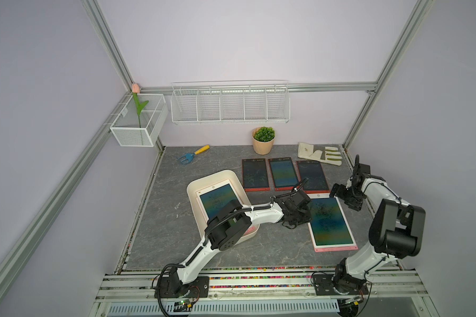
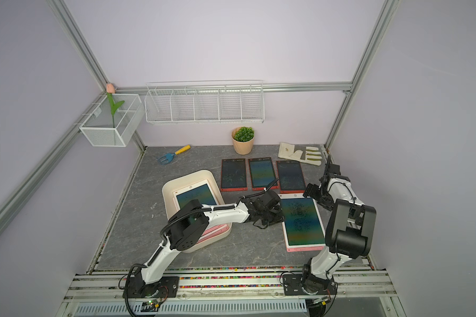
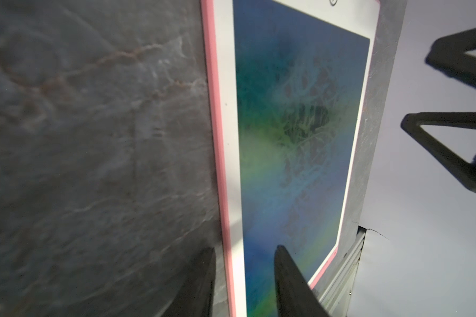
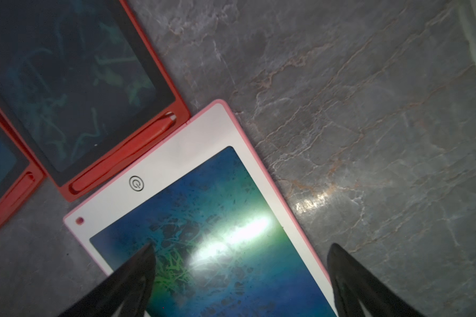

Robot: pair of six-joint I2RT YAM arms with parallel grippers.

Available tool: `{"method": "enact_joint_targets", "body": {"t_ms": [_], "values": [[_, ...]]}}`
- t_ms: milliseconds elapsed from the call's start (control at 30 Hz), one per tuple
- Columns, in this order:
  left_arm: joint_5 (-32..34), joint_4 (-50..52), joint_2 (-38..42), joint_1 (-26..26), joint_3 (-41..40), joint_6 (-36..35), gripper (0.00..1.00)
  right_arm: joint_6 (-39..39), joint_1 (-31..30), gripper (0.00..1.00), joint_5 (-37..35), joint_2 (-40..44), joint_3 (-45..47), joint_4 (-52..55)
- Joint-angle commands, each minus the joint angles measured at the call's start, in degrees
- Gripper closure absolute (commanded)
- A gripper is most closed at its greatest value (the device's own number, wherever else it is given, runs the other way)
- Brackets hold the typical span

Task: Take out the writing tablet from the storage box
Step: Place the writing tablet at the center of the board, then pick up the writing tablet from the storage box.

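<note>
In both top views, a white mesh basket [image 1: 139,129] hangs at the upper left with an artificial tulip [image 1: 136,88] standing in it. Below it, a blue toy rake [image 1: 188,157] with a yellow handle lies at the back of the grey stone-look table [image 1: 165,225]. A long white wire rack [image 1: 230,104] hangs on the back wall.

The storage box [image 1: 217,173] sits left of centre on the table. A white-framed writing tablet [image 1: 217,200] lies face up in it, and pink edges of more show under it at the near end. The left arm passes over the box's near half.

Right of the box, three red-framed tablets [image 1: 283,174] lie side by side, with a potted plant [image 1: 263,140] behind them.

The left gripper [image 3: 245,247] is low at the centre of the frame, at the left long edge of a pink-framed tablet [image 1: 331,222] that lies flat on the table, well outside the box. In the left wrist view its fingers [image 3: 283,263] stand partly apart with that pink edge between them; whether they press on it cannot be told.

A work glove [image 1: 319,154] lies at the back right.

At the right, the right gripper [image 4: 241,247] hangs over the pink-framed tablet's far right corner, spread wide and holding nothing.
</note>
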State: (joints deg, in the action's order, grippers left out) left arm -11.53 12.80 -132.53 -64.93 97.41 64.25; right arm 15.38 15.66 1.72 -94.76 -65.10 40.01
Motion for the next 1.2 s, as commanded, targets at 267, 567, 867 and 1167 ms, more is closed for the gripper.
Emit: {"method": "enact_joint_targets", "body": {"t_ms": [267, 567, 867, 1167], "values": [[12.1, 11.2, 16.1, 0.5, -12.3, -8.4, 0.62, -0.9, -9.3, 0.03, 2.6, 9.9, -5.3, 3.3], [26.7, 21.0, 39.5, 0.2, -22.2, -13.7, 0.6, 5.4, -27.0, 0.05, 9.0, 15.6, -4.5, -0.1], [35.4, 31.8, 62.9, 8.6, -37.4, -8.4, 0.54, 9.1, -50.4, 0.07, 4.2, 7.2, -15.3, -0.2], [30.9, 37.7, 83.9, 26.9, -50.6, -9.3, 0.48, 8.4, -64.7, 0.08, 2.6, -9.3, -30.8, 2.2]]}}
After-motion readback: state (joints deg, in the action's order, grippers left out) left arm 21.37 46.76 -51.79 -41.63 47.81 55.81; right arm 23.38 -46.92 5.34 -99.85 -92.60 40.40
